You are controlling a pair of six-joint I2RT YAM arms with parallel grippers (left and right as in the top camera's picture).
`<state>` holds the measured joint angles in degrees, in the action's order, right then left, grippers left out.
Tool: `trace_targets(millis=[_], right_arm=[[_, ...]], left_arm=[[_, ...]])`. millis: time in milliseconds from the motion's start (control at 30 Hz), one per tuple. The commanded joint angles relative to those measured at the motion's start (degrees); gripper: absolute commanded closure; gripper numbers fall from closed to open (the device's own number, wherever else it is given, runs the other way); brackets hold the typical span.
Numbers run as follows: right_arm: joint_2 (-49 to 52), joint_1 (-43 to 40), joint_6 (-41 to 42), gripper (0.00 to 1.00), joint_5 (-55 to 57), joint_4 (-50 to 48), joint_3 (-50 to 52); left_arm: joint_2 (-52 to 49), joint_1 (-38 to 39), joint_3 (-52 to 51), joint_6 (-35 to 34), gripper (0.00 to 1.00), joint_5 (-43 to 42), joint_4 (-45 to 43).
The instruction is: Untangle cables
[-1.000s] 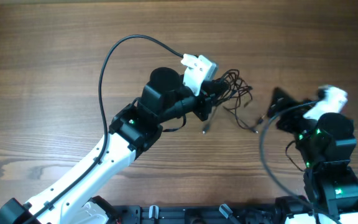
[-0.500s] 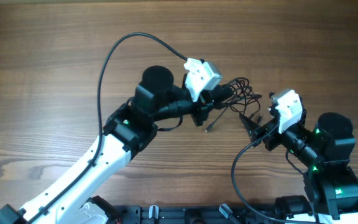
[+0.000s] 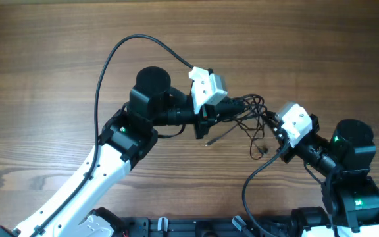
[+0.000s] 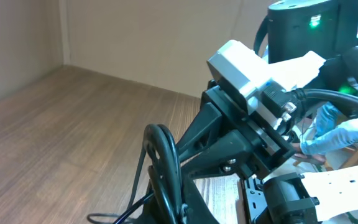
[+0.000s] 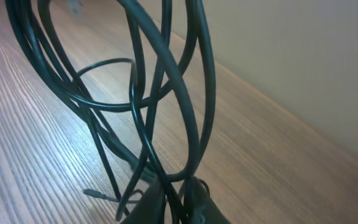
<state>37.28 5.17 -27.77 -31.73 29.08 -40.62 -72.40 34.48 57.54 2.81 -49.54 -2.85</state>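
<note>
The cables are a thin black tangle hanging between the two grippers above the wooden table. My left gripper is shut on the tangle's left side; one loop rises from its jaws in the left wrist view. From the right, my right gripper is shut on the tangle, and several strands loop up from its closed fingers. One plug end dangles below the left gripper. Another plug end hangs below the right gripper.
The left arm's thick black wire arcs over the table behind it. The right arm's own wire curves near the front edge. The right arm's white camera housing is right of centre in the left wrist view close ahead.
The right gripper has swung left into the tangle and closed on it. The left arm has turned and moved its gripper slightly to the front, still holding the cables.
</note>
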Motion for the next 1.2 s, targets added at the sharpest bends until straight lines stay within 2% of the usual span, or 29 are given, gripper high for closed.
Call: trace_targets(millis=[0, 167, 200, 267, 333, 467, 567, 633, 700, 833, 900, 933, 967, 1000, 1033, 1133, 1167], right_arm=[[-0.3, 0.0, -0.8, 0.84, -1.4, -0.3, -0.7], [-0.3, 0.0, -0.7, 0.78, -4.4, -0.3, -0.7], [-0.3, 0.0, -0.7, 0.79, -4.4, -0.3, -0.7], [-0.3, 0.0, -0.7, 0.95, -4.4, -0.2, -0.7], [-0.3, 0.0, -0.5, 0.96, -4.4, -0.4, -0.7], [-0.3, 0.0, 6.1, 0.96, -4.3, -5.7, -0.7], [-0.4, 0.0, 14.0, 0.96, -4.3, -14.0, -0.7], [-0.4, 0.0, 17.8, 0.96, -4.3, -18.6, -0.7], [-0.4, 0.0, 19.2, 0.96, -4.3, -21.7, -0.7], [-0.4, 0.0, 19.2, 0.96, -1.6, -21.6, -0.7], [-0.4, 0.0, 21.2, 0.96, 8.3, -18.6, -0.7], [-0.4, 0.0, 24.4, 0.90, 16.1, -16.2, -0.7], [-0.4, 0.0, 24.9, 0.53, 18.4, -15.0, -0.7], [-0.4, 0.0, 24.7, 0.22, 19.5, -13.4, -0.7], [-0.4, 0.0, 24.7, 0.00, 20.0, -12.2, -0.7], [-0.4, 0.0, 24.4, 0.00, 20.0, -9.4, -0.7], [-0.4, 0.0, 21.5, 0.00, 17.2, -9.0, -0.7]], left_arm=[[1.2, -0.3, -0.1, 1.5, 0.96, -2.6, -2.5], [1.2, -0.3, -0.1, 1.3, 0.96, -3.0, -2.7], [1.2, -0.3, -0.1, 1.3, 0.96, -3.0, -2.7], [1.2, -0.3, -0.1, 1.3, 0.96, -3.0, -2.7], [1.2, -0.3, -0.1, 1.2, 0.96, -2.4, -2.5], [1.2, -0.3, -0.1, -4.8, 0.96, 10.9, 0.9], [1.2, -0.3, -0.1, -12.1, 0.96, 30.1, 7.1], [1.2, -1.0, -0.1, -16.3, 0.96, 39.0, 11.7], [1.2, -2.5, -0.1, -19.6, 0.96, 43.0, 15.3], [1.2, -6.3, -0.1, -21.3, 0.96, 43.4, 18.8], [1.2, -7.1, -0.1, -21.3, 0.96, 43.4, 19.0], [1.2, -7.1, -0.1, -21.3, 0.96, 42.6, 19.0], [1.2, -7.1, -0.1, -21.3, 0.96, 40.6, 18.7], [1.2, -7.1, -0.1, -21.2, 0.96, 37.7, 18.1], [1.2, -7.1, -0.1, -20.9, 0.96, 35.6, 17.5], [1.2, -7.1, -0.1, -14.2, 0.96, 19.7, 13.2], [1.2, -7.1, -0.1, -11.8, 0.96, 14.3, 12.1]])
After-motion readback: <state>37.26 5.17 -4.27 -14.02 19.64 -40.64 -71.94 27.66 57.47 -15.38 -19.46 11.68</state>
